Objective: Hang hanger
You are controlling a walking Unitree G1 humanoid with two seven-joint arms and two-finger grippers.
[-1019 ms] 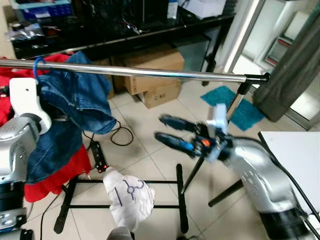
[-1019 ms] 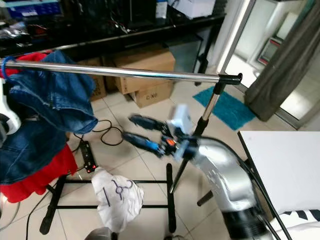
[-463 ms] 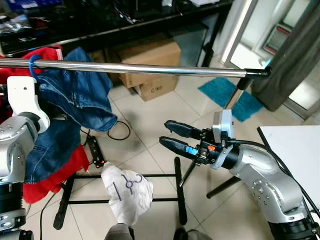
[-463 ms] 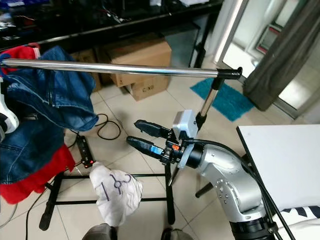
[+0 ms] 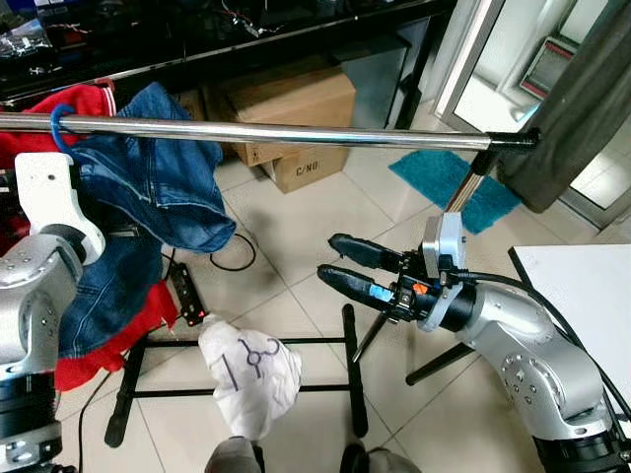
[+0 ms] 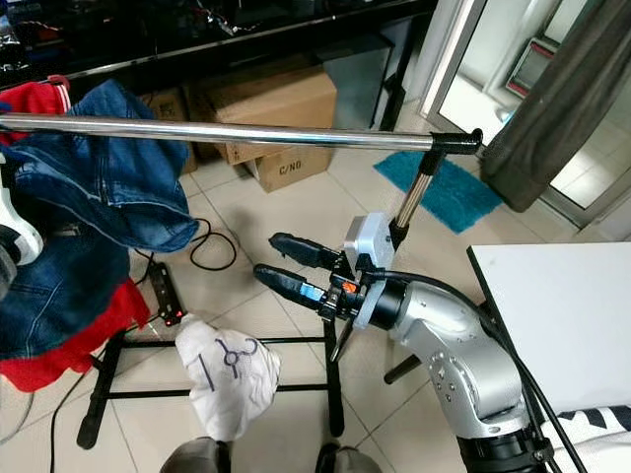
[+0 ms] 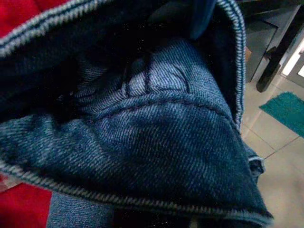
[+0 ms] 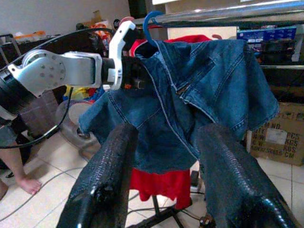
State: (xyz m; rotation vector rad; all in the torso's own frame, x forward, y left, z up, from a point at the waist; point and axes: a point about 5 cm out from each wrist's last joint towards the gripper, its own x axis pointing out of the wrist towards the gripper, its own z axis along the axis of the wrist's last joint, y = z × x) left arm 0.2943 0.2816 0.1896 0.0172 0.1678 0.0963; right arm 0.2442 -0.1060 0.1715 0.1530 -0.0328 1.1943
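A blue hanger hook (image 5: pixel 61 123) sits over the chrome rail (image 5: pixel 296 134) at its left end. A denim jacket (image 5: pixel 148 192) hangs from that hanger. My left arm (image 5: pixel 44 227) reaches up into the jacket just below the hook, and the denim (image 7: pixel 152 142) hides its fingers. My right gripper (image 5: pixel 326 257) is open and holds nothing. It sits below the rail's middle, to the right of the jacket, and points toward it (image 8: pixel 168 133).
A red garment (image 5: pixel 108 345) hangs behind the denim. A white cloth (image 5: pixel 251 379) lies on the rack's black base (image 5: pixel 350 365), with a power strip (image 5: pixel 189 301) on the tiles. Cardboard boxes (image 5: pixel 296 99), a teal mat (image 5: pixel 449 192), a white table (image 5: pixel 592 286) and a curtain (image 5: pixel 582 108) surround the rack.
My right arm was blurred in motion a second ago and now holds still in about the same place. The whole view has shifted slightly. The jacket and hanger have not moved.
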